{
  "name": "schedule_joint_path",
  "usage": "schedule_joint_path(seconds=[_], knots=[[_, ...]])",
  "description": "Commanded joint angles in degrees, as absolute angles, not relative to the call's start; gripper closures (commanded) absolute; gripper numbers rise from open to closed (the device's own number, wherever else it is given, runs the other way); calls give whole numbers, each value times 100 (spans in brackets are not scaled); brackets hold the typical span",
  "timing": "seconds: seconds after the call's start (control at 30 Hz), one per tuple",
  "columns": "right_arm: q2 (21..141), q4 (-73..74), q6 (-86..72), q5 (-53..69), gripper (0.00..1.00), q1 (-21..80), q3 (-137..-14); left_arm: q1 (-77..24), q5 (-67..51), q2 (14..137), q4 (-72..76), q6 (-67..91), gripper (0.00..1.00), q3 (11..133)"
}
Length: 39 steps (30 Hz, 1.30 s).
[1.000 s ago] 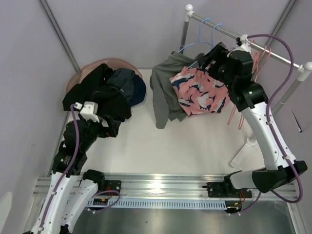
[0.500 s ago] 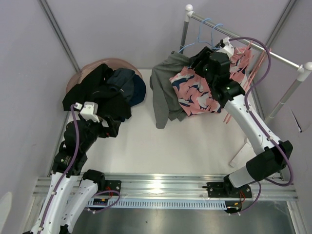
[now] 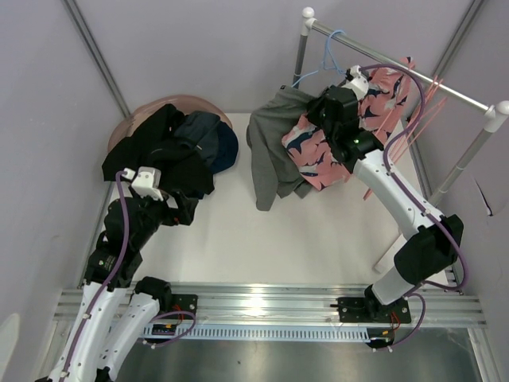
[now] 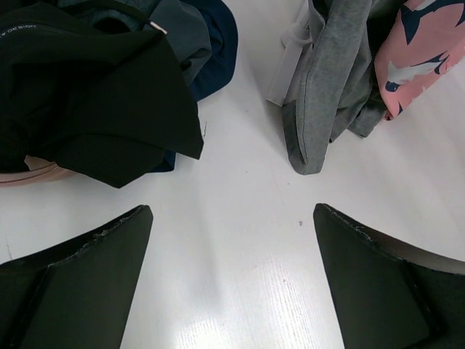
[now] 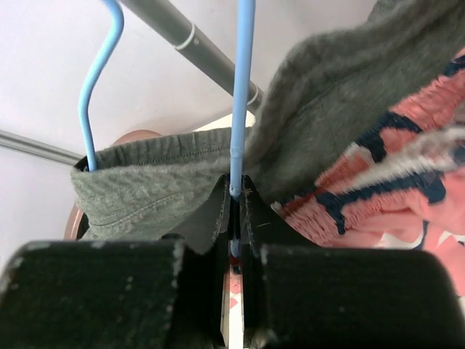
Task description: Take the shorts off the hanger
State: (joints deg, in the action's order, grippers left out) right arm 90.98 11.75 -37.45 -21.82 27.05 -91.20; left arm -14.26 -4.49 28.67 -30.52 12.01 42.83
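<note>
Right gripper (image 5: 234, 193) has swung left along the rail (image 3: 465, 94) and now pinches the blue hanger (image 5: 242, 94).
Grey shorts (image 3: 266, 159) and pink shorts (image 3: 318, 155) hang there, far right, not yet freed. Left gripper (image 4: 232, 280) sits spread open, near left, beside black shorts (image 4: 87, 94) and navy shorts (image 4: 218, 43).

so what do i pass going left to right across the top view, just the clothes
black shorts → navy blue shorts → grey shorts → pink printed shorts. The right tool, shut on the blue hanger, overlaps the pink pair, so it is left out.
</note>
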Motion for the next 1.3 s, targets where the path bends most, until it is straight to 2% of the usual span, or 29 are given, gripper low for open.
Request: schedule_joint_path(seconds=[0.0, 0.27, 0.4, 0.47, 0.6, 0.9, 1.27], knots=[[8737, 975, -3656, -2461, 100, 2804, -9282, -1494, -413, 2857, -2892, 1239, 1, 4262], [7876, 1099, -3726, -2400, 100, 2970, -9211, -1529, -1142, 3101, -2497, 1265, 1, 4543], [7436, 1204, -3911, -2347, 100, 3032, -9185, -1906, -1696, 3655, -2005, 1494, 1, 5088], [7156, 1204, -4156, -2224, 100, 3041, -9080, -2415, -1845, 4110, -1654, 1459, 1, 5527], [6760, 1134, -4701, -1926, 100, 3041, -8738, -3373, -2205, 4936, -637, 1091, 1, 5941], [6504, 678, -6116, -417, 100, 3024, -8174, -3814, -3540, 6415, 1931, 1440, 1, 6240], [6381, 738, -6592, 378, 100, 2988, -8481, -4184, -3455, 7277, 2812, 1634, 2, 6310]])
